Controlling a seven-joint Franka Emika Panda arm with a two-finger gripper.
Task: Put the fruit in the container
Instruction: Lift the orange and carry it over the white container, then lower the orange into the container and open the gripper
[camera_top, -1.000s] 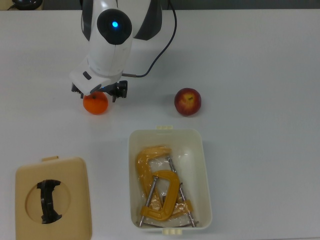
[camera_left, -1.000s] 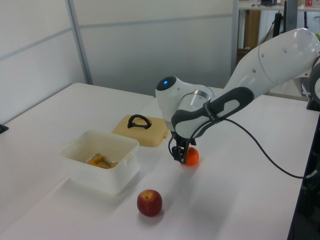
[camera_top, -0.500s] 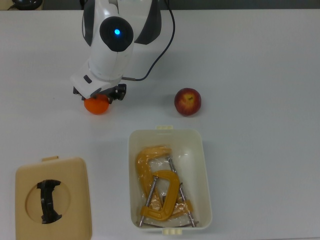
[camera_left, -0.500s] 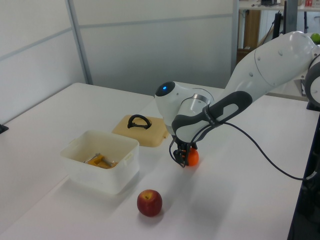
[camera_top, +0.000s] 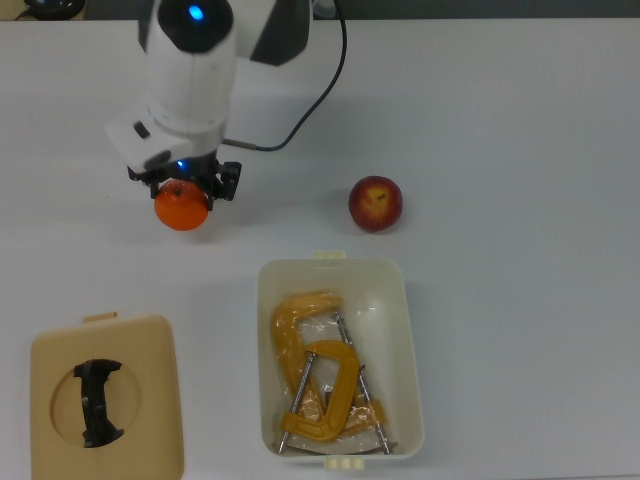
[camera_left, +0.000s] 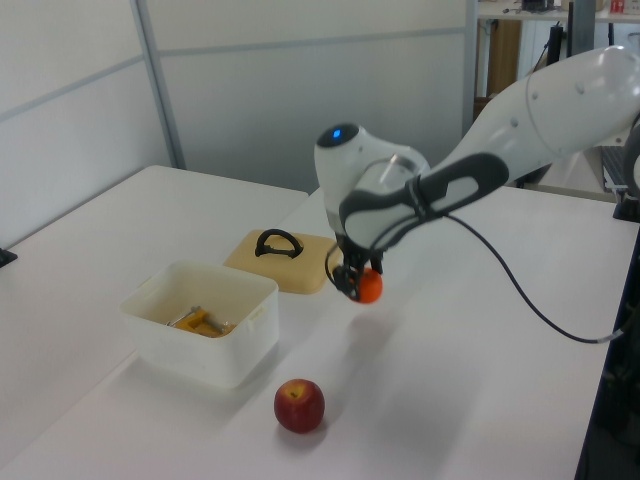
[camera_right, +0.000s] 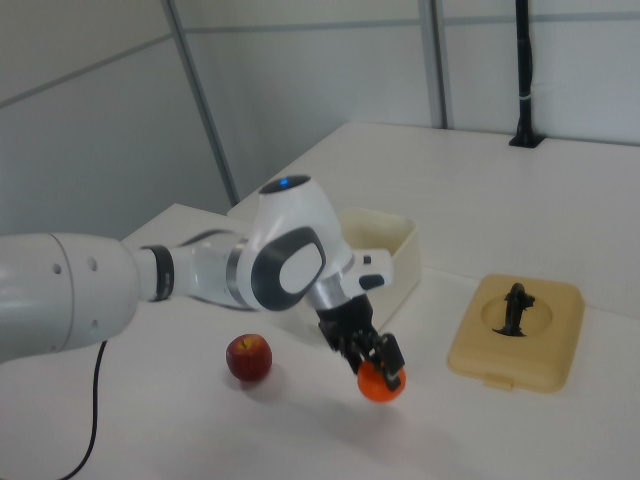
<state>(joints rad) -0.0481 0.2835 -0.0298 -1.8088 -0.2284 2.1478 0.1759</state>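
The gripper (camera_left: 358, 287) grasps the orange (camera_left: 368, 287) clear above the table (camera_left: 480, 380). The apple (camera_left: 299, 405) rests on the table beside the container (camera_left: 200, 322), which holds yellow clamps (camera_top: 315, 385).

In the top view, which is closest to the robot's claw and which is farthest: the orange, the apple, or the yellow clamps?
Measured from the gripper in the top view:
1. Orange - held right in the gripper.
2. Apple - on the table, toward the top view's right.
3. Yellow clamps - inside the white tub, toward the bottom.
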